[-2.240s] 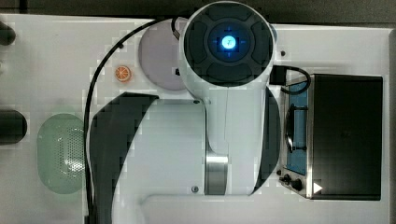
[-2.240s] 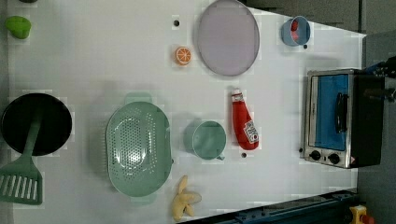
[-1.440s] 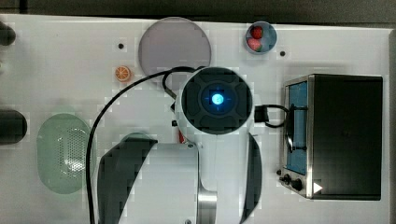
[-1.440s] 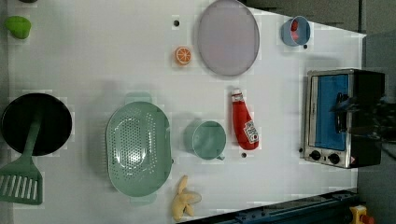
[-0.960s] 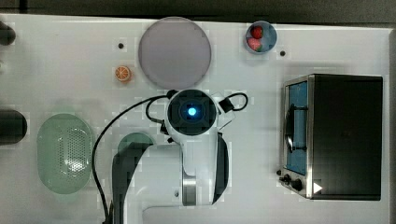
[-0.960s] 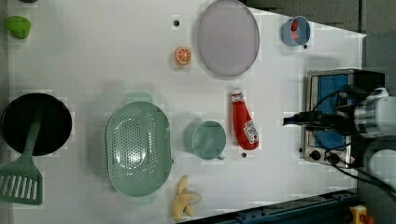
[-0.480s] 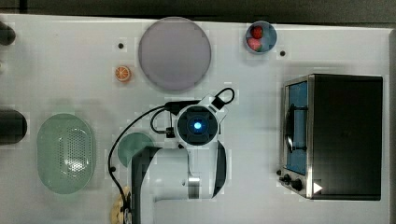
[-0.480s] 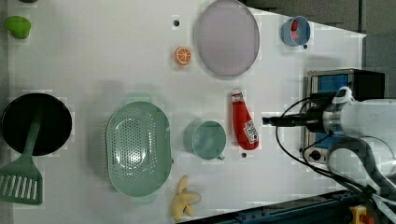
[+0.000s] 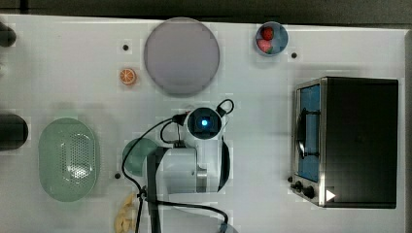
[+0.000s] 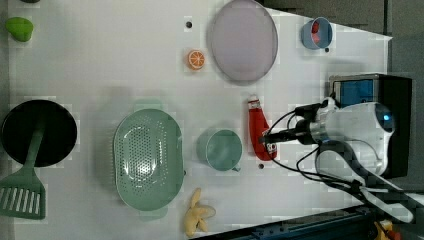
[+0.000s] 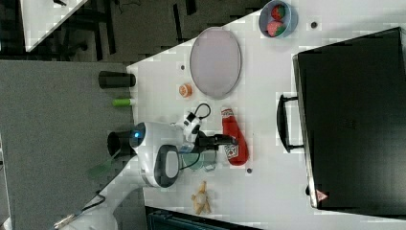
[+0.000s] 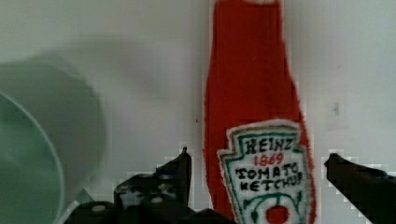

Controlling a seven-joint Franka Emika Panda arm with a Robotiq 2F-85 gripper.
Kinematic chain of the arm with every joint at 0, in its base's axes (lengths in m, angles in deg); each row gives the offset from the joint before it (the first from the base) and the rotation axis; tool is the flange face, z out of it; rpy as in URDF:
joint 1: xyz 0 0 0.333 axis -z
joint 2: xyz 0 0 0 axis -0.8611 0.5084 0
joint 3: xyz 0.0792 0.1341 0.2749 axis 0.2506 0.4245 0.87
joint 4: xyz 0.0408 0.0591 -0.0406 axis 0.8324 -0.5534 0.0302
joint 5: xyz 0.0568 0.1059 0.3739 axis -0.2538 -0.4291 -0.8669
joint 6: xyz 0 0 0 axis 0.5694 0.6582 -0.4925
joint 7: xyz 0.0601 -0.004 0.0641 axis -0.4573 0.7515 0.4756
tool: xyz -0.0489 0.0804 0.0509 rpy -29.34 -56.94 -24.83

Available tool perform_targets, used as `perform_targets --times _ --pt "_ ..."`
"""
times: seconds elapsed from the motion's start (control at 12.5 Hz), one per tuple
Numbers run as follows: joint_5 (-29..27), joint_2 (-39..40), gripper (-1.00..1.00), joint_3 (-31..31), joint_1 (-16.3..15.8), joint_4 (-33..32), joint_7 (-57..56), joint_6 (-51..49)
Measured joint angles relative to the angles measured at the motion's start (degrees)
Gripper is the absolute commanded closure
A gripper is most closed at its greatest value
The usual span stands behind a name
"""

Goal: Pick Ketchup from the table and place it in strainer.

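Since the earlier frames the arm has swung in from the toaster oven [image 10: 372, 92] side of the left view and dropped low, so that its gripper [image 10: 268, 139] now sits right over the Ketchup [image 10: 258, 129]. In the wrist view the fingers [image 12: 175, 175] stand wide apart, one on each side of the bottle's labelled lower body, with a gap to the red plastic on both sides (nothing is gripped yet). The Ketchup [image 12: 254, 126] lies flat on the white surface [image 10: 100, 65], just beside the round green cup [image 10: 222, 149] and below the grey plate [image 10: 243, 40] in the left view. The strainer [image 10: 148, 159] rests beyond the cup, on the left view's left, with nothing in it. By my reading the approach is nearly finished: what remains is a short descent, closing across the bottle's width, then a lift and a carry over the cup to the strainer. The cup stands close to one finger, so a sideways drift could nudge it.
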Motion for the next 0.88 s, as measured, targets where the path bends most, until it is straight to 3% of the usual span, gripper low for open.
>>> perform_targets --times 0.32,0.4,0.64,0.88 --pt "-0.83 3.64 -1.00 -0.20 -0.03 -0.34 -0.39 4.87" --pt "-0.83 4.25 -0.91 -0.06 0.04 -0.22 -0.39 6.43" --pt "-0.90 4.97 -0.24 -0.64 -0.45 -0.34 -0.42 9.12" --pt "-0.45 3.92 -0.24 -0.78 -0.54 -0.34 -0.45 9.18"
